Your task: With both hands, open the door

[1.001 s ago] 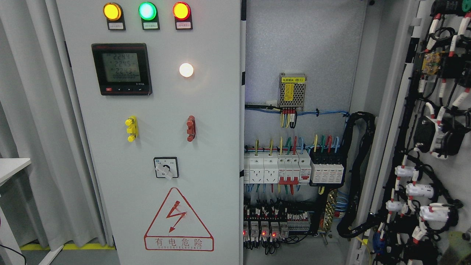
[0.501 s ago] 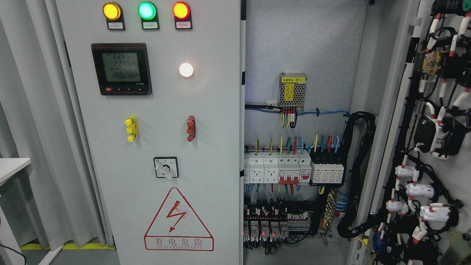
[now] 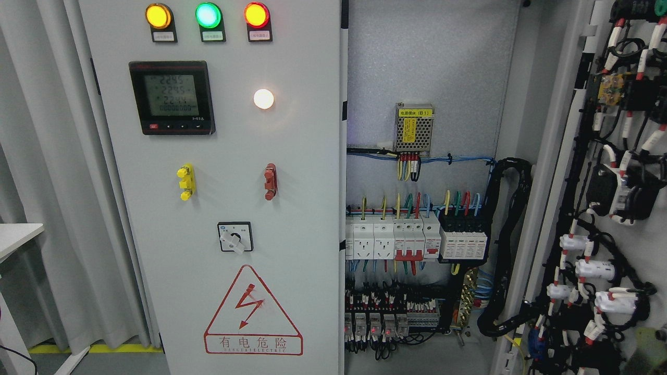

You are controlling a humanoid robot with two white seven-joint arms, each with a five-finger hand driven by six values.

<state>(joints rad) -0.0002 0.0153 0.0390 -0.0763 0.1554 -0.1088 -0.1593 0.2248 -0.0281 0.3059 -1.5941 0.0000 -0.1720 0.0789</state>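
Note:
The grey left cabinet door (image 3: 229, 208) stands closed. It carries four lit lamps, a digital meter (image 3: 172, 97), a yellow latch (image 3: 185, 182), a red latch (image 3: 270, 182), a rotary switch (image 3: 235, 237) and a red warning triangle. The right door (image 3: 620, 198) is swung wide open to the right, its wired inner side facing me. Between the two doors the cabinet interior (image 3: 427, 78) shows breakers and a power supply (image 3: 414, 127). Neither of my hands shows clearly. A blurred greenish shape (image 3: 643, 364) sits at the bottom right corner, and I cannot tell what it is.
Grey curtains (image 3: 47, 182) hang left of the cabinet. A white table corner (image 3: 15, 237) juts in at the left edge. A yellow floor line (image 3: 94, 348) runs below the curtains. Black cable bundles (image 3: 508, 234) hang along the cabinet's right inner wall.
The blurred greenish shape at the bottom right corner has not moved in the picture. Both doors and the cabinet stay where they were.

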